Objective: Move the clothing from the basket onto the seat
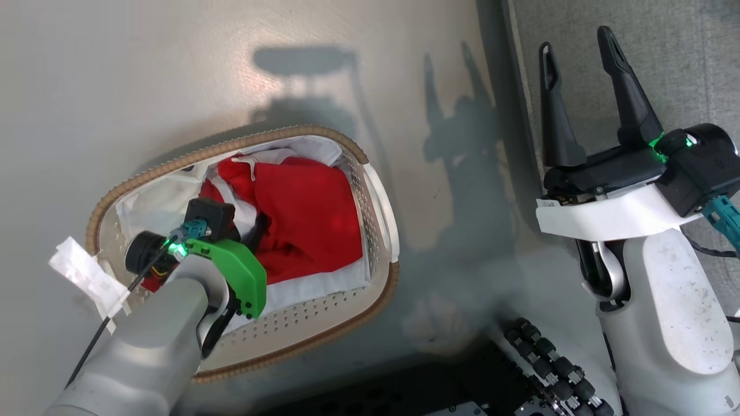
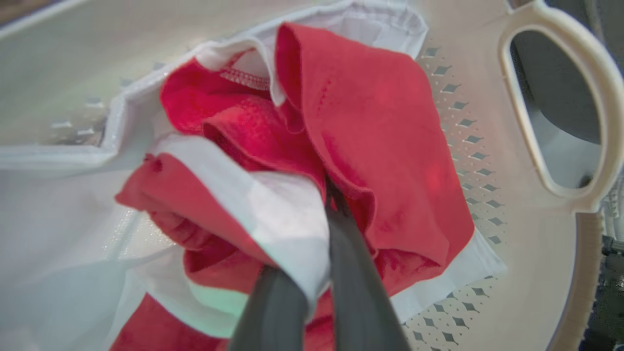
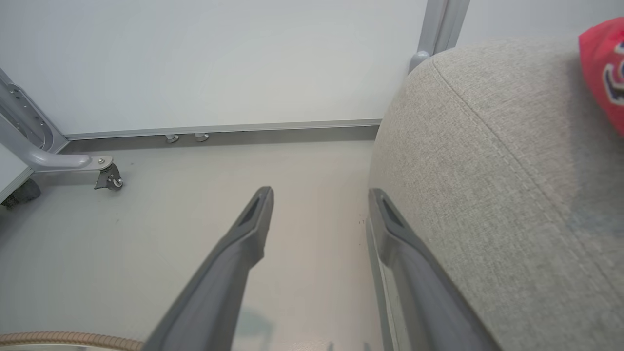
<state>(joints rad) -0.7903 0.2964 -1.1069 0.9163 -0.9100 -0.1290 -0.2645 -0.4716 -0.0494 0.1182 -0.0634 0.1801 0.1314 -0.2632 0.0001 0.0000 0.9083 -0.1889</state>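
Two arms work: the left end effector (image 2: 332,204), down in the basket (image 1: 324,323) at 8 o'clock, is clenched on the red jersey (image 1: 306,214); the right end effector (image 1: 575,40) hangs released at 2 o'clock beside the seat (image 1: 682,58).

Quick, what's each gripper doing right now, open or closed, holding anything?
Left gripper: shut on the red jersey inside the basket.
Right gripper: open, holding nothing.
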